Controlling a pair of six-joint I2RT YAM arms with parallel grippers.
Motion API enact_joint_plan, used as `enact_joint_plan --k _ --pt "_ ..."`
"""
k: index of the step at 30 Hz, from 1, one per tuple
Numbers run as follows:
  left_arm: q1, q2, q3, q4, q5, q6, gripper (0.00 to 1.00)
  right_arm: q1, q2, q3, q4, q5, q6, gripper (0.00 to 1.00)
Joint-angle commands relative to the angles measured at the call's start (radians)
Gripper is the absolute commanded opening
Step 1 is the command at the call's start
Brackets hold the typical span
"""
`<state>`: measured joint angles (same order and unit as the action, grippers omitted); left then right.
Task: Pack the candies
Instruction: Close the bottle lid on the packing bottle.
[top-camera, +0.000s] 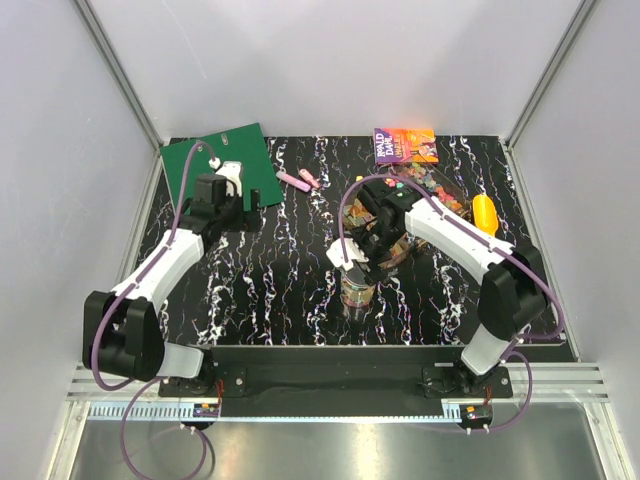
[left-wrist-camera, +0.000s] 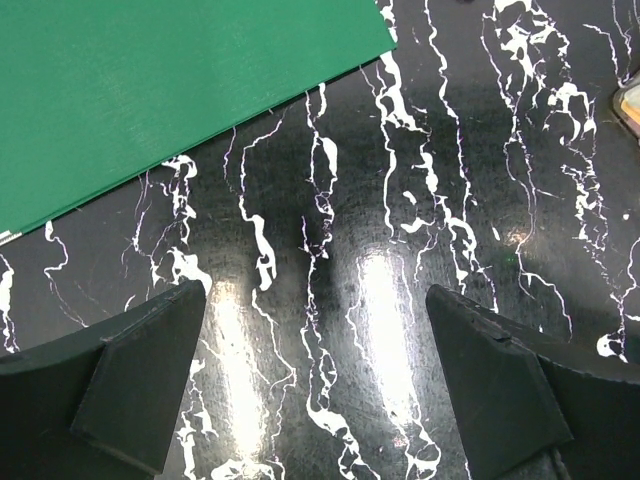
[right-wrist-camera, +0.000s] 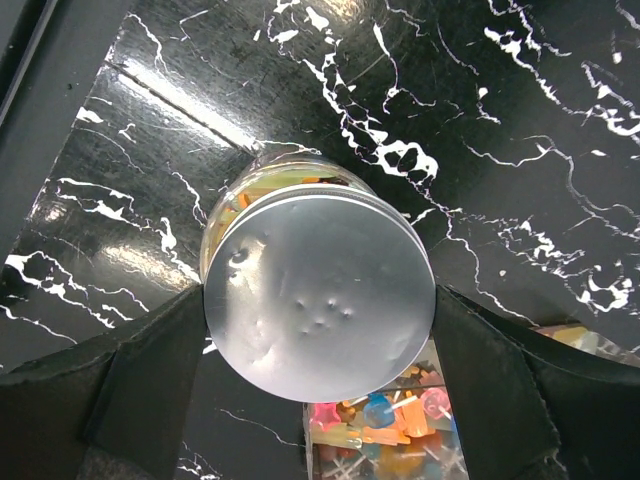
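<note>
Jar (right-wrist-camera: 235, 215) on the counter (right-wrist-camera: 520, 130) holds candies (right-wrist-camera: 258, 185); right gripper (right-wrist-camera: 318, 300) fingers clamp its lid (right-wrist-camera: 300, 260). Left gripper (left-wrist-camera: 315, 290) fingers stand apart, empty. Judged late-stage; loose candies lie nearby.

The mat (top-camera: 215, 158) is lying at the far left corner of the table (top-camera: 280, 280). The book (top-camera: 405, 146) is lying at the far edge, right of centre, with the pens (top-camera: 293, 180) between them. The candies (top-camera: 430, 183) are lying just before the book, and the scoop (top-camera: 484, 213) is to their right. The jar (top-camera: 357, 290) is standing centre-front. Its lid (right-wrist-camera: 318, 292) is sitting on top, and the right gripper (right-wrist-camera: 318, 340) is closing on it from either side.
</note>
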<state>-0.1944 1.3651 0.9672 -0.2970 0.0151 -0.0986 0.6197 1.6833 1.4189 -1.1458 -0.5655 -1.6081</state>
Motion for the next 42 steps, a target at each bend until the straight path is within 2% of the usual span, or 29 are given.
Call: enact_joint_plan --k 1,8,19,42 --pt "0.015 -0.047 -0.012 0.038 -0.012 -0.004 0.99 0.006 0.027 -0.005 0.024 0.006 0.013 0.94" --pt "0.029 -0.043 -0.018 0.039 -0.001 -0.013 0.99 0.009 0.042 -0.008 0.021 0.027 0.005 0.95" --pt "0.033 -0.032 -0.019 0.048 0.017 -0.027 0.99 0.015 0.016 0.018 -0.083 0.015 0.027 0.94" --pt "0.033 -0.050 -0.039 0.053 0.040 -0.043 0.99 0.032 -0.045 -0.023 -0.072 0.019 0.054 0.93"
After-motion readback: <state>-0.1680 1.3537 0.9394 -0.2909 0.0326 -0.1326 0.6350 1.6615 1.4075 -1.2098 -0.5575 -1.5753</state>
